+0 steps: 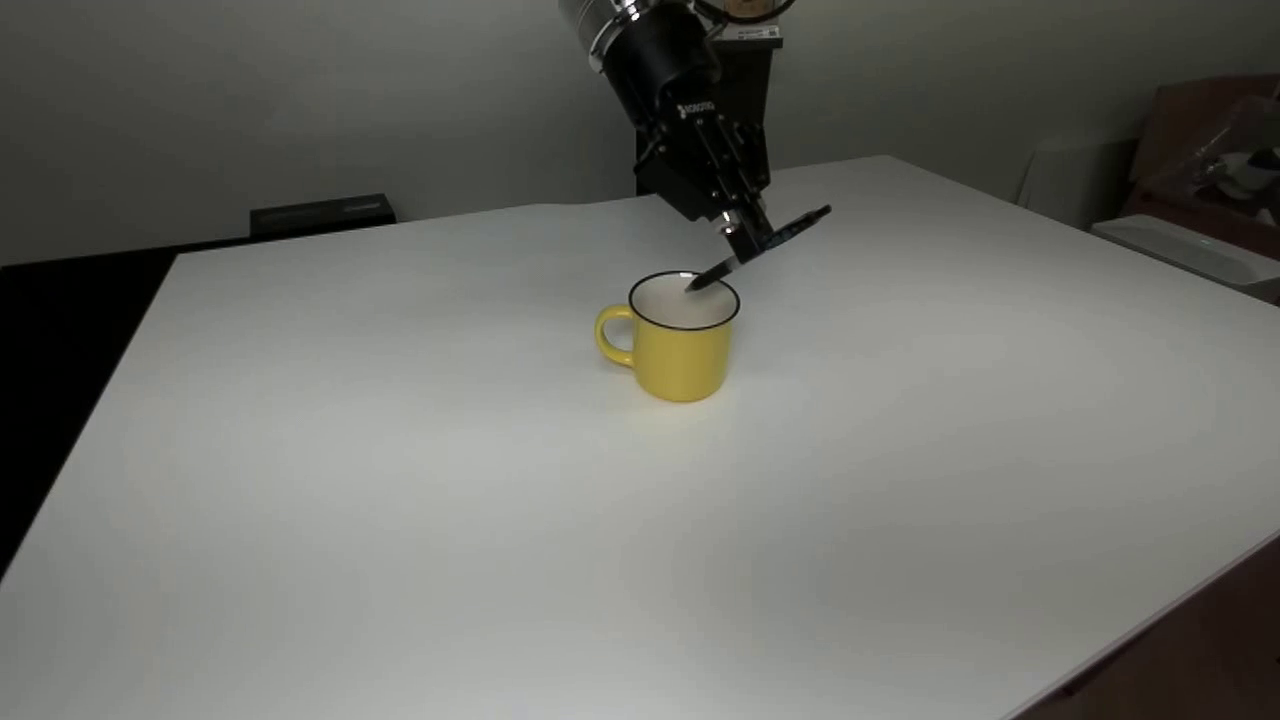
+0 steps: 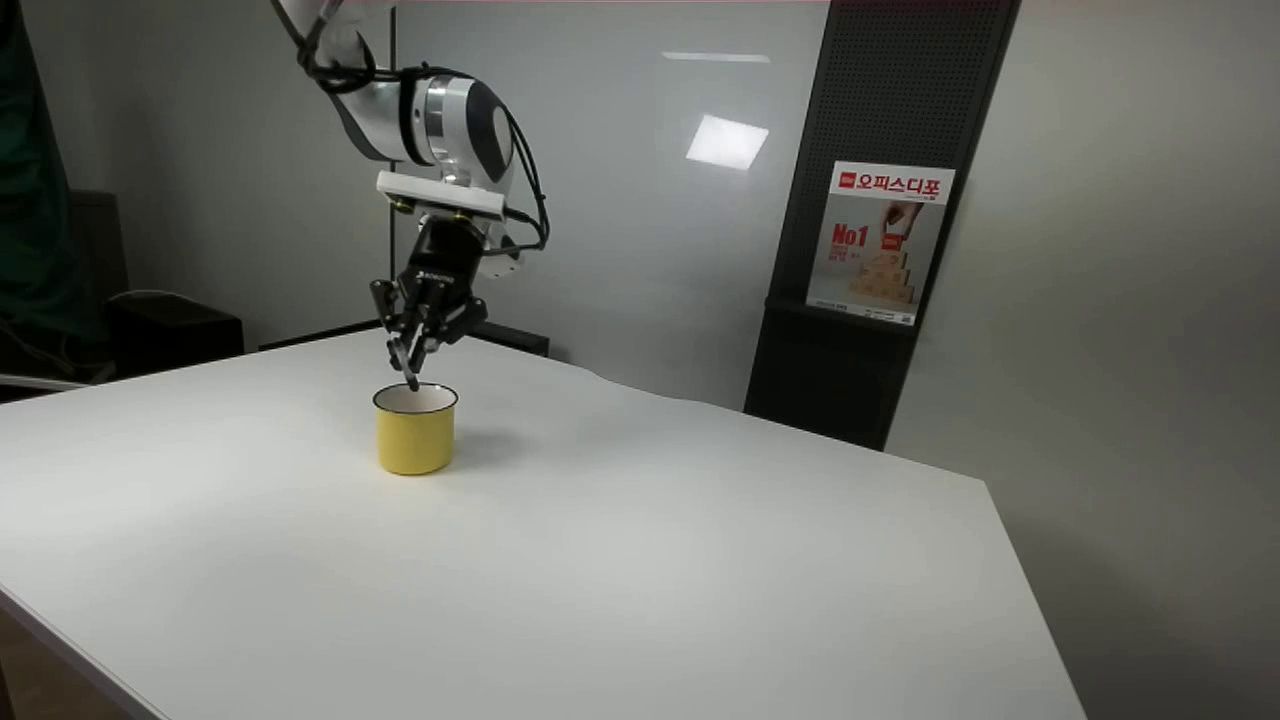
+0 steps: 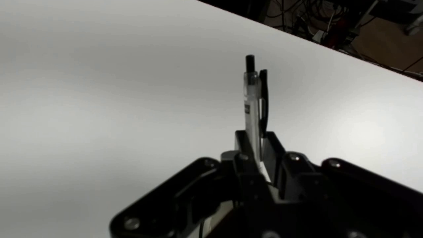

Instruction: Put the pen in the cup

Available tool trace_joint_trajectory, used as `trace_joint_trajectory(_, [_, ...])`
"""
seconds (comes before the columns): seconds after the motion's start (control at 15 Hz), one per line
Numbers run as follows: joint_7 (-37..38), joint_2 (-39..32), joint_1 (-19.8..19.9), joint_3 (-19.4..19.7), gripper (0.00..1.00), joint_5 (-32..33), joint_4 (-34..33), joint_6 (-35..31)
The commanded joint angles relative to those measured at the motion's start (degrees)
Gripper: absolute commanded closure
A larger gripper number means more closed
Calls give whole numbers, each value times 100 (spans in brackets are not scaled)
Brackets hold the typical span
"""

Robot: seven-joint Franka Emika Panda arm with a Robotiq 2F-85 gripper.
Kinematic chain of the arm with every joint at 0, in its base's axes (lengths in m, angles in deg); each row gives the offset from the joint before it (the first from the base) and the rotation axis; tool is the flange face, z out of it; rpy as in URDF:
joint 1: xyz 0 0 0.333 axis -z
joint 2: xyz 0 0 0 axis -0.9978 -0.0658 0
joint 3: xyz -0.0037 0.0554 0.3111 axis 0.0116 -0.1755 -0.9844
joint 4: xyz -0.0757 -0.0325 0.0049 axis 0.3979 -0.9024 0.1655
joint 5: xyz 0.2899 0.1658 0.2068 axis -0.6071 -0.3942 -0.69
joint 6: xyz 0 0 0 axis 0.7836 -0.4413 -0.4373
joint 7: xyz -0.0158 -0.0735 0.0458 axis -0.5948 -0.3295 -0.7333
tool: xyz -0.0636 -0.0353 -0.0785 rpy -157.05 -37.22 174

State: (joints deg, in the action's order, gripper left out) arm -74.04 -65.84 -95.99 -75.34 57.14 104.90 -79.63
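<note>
Evidently, a Robotiq gripper (image 3: 257, 145) is pinching a click pen (image 3: 251, 112) between its two fingers (image 3: 275, 152), the black push button (image 3: 250, 62) pointing to twelve o'clock in the wrist view. In an exterior view, the pen is slanting, its button end toward two o'clock and its tip (image 1: 697, 287) toward eight, over the white mouth of a yellow mug (image 1: 683, 362). The fingers are gripping partway along, probably so the tip can lead while they are clearing the rim (image 1: 684, 328). The mug is standing upright on a white table (image 1: 640, 550), its handle (image 1: 607, 340) pointing to nine o'clock, seemingly not blocking the approach. Whether the tip is reaching below the rim, I cannot tell. At this slant, releasing could be risking a snag.
</note>
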Motion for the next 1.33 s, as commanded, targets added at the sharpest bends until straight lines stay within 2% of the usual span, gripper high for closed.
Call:
trace_joint_trajectory(0.0, [-68,-450,-44,43,96,33,-760,367])
trace_joint_trajectory(0.33, [-122,-806,-65,48,96,26,-1237,590])
trace_joint_trajectory(0.4, [-131,-872,-75,53,60,33,-1328,632])
trace_joint_trajectory(0.53, [-144,-986,-84,55,53,24,-1498,715])
trace_joint_trajectory(0.8, [-210,-1104,-83,39,24,-8,-1758,772])
trace_joint_trajectory(1.0, [-197,-866,-44,10,5,19,-1628,534])
trace_joint_trajectory(1.13, [-228,-566,20,-3,0,-1,-1458,310])
trace_joint_trajectory(1.27, [-308,-228,124,-26,0,-51,-1269,164])
